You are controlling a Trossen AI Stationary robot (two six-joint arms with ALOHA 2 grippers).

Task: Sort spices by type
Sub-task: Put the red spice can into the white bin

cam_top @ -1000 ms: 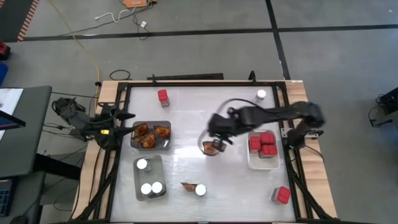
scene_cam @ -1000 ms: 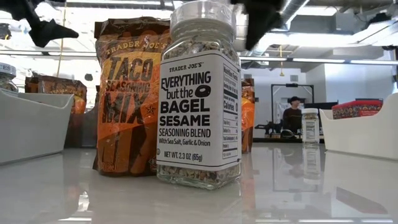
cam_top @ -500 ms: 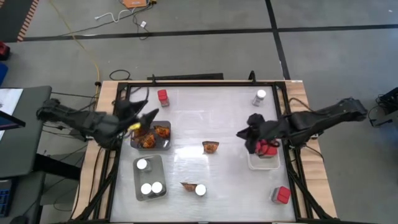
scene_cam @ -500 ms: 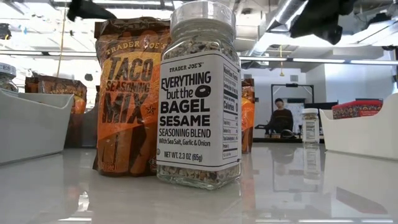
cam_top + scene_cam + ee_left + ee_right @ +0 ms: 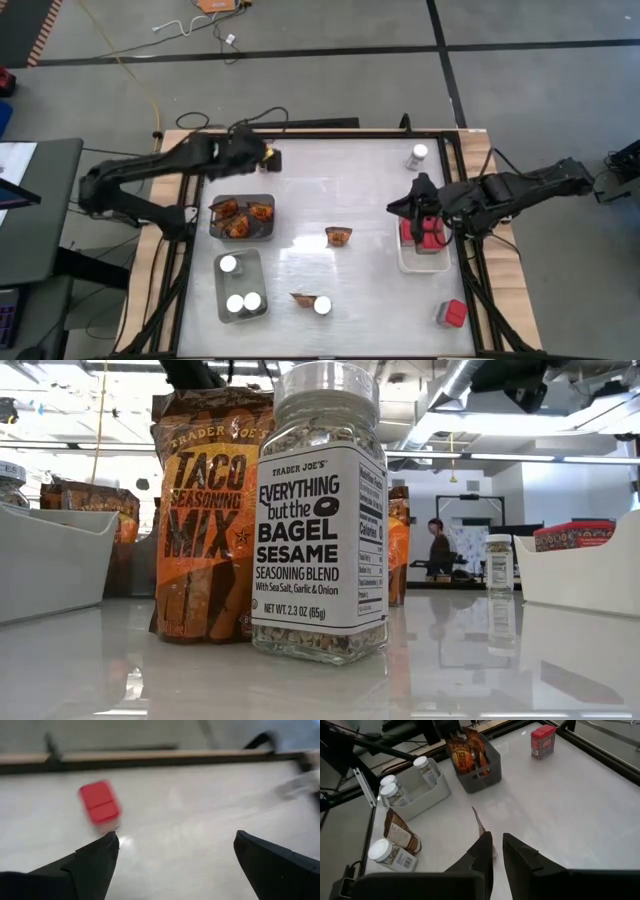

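Note:
A red box (image 5: pixel 100 802) stands near the table's far left corner. My left gripper (image 5: pixel 175 840) is open and hovers just short of it, off to one side; in the high view my left gripper (image 5: pixel 266 155) covers it. My right gripper (image 5: pixel 412 207) is slightly open and empty, raised over the inner edge of the white tray (image 5: pixel 405 262) holding red boxes (image 5: pixel 430 232). An orange-brown packet (image 5: pixel 338 236) sits alone mid-table, and shows just past my right gripper (image 5: pixel 497 845) as the packet (image 5: pixel 479 822) seen edge-on.
A grey tray (image 5: pixel 268 218) holds packets and a pale tray (image 5: pixel 238 262) holds jars, both at the left. A jar and packet (image 5: pixel 312 302) lie near the front edge. One jar (image 5: pixel 418 155) stands far right and a red box (image 5: pixel 453 314) near right. A person moves in the room behind.
My left gripper has swung from the table's left edge, beside the grey tray, toward the far edge and out to the red box, turning as it went. My right gripper has drawn back from the mid-table packet toward the right edge, over the white tray; the packet stays put.

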